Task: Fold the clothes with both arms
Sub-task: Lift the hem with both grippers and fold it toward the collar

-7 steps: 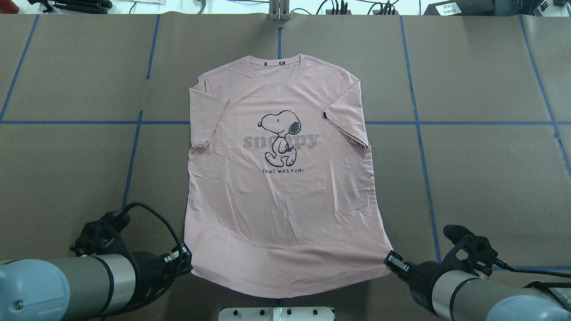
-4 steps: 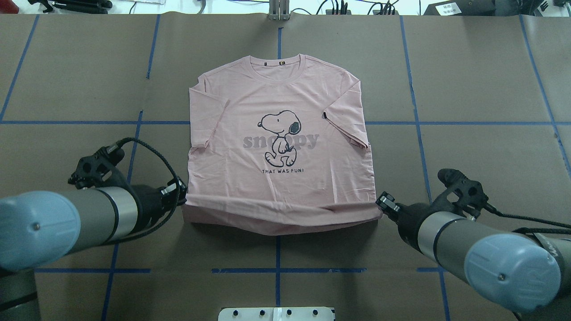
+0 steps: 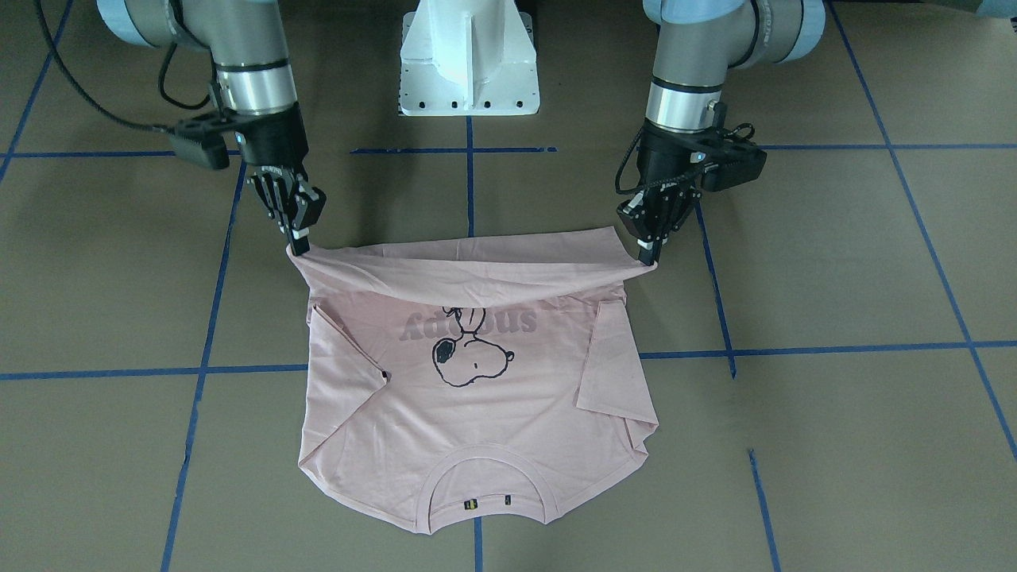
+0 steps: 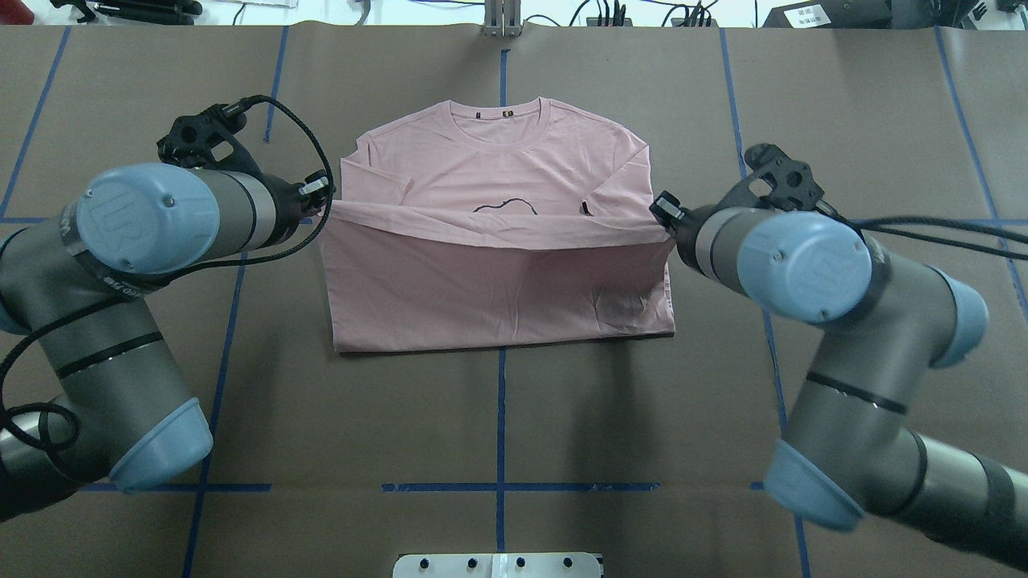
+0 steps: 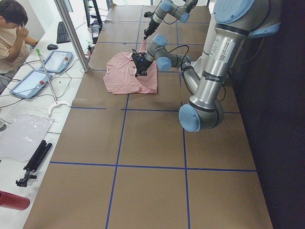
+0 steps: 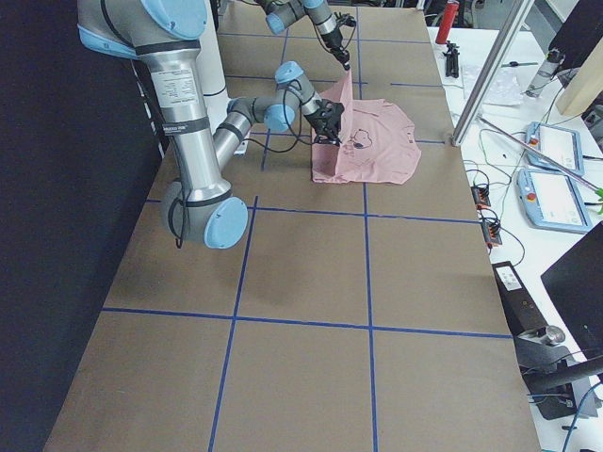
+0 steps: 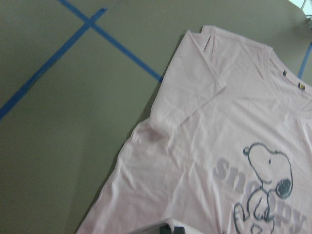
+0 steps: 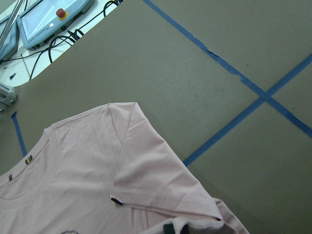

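Observation:
The pale pink T-shirt (image 4: 498, 281) lies on the brown table with its collar (image 4: 506, 120) at the far side. Its lower half is lifted and doubled over the front, plain back up, so only the top of the Snoopy print (image 4: 504, 207) shows overhead. My left gripper (image 4: 325, 201) is shut on the left hem corner and my right gripper (image 4: 662, 210) on the right hem corner. In the front-facing view the left gripper (image 3: 650, 253) and the right gripper (image 3: 298, 242) hold the hem taut above the lettering (image 3: 469, 324). The black sleeve tag (image 8: 116, 201) shows in the right wrist view.
The white pedestal base (image 3: 469, 59) stands at the robot's edge of the table. Blue tape lines (image 4: 500, 417) cross the brown cover. An operator (image 5: 12, 33) and tablets (image 5: 57, 61) are on a side bench beyond the far edge. A red bottle (image 5: 14, 200) lies there too.
Both grippers have lifted the hem from the near table edge and carried it toward the collar. The fold line has moved up, and the doubled cloth now covers most of the Snoopy print.

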`<state>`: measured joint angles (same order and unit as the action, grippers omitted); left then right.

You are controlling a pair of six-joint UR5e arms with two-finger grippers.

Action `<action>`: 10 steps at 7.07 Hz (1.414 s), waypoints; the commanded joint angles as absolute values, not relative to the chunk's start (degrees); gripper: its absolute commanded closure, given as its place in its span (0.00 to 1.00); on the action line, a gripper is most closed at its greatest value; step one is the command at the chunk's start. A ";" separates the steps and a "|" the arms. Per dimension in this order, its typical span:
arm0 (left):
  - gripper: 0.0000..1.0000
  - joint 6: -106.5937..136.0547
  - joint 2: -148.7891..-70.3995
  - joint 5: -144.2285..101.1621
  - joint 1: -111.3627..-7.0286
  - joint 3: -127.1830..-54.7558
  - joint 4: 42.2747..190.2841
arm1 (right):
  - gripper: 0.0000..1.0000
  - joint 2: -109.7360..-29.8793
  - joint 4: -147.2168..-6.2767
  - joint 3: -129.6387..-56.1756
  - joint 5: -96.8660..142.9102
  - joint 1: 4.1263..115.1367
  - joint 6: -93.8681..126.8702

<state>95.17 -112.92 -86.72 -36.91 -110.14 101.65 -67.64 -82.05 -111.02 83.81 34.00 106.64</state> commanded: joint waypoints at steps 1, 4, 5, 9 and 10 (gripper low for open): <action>1.00 93.08 -113.29 -86.75 -39.28 -102.52 110.69 | 1.00 -60.92 -80.09 -99.35 93.29 42.24 99.96; 1.00 93.08 -114.08 -87.27 -39.46 -102.91 111.27 | 1.00 -61.60 -78.92 -101.66 100.77 43.59 98.52; 1.00 93.25 -113.82 -88.23 -39.55 -105.88 111.18 | 1.00 -62.22 -79.19 -103.78 101.51 43.77 98.53; 1.00 93.34 -112.42 -92.46 -39.64 -119.79 97.56 | 1.00 -66.18 -87.53 -114.95 105.55 44.55 98.35; 1.00 93.34 -112.41 -92.46 -39.64 -120.49 97.56 | 1.00 -66.01 -89.11 -115.48 106.43 45.78 98.26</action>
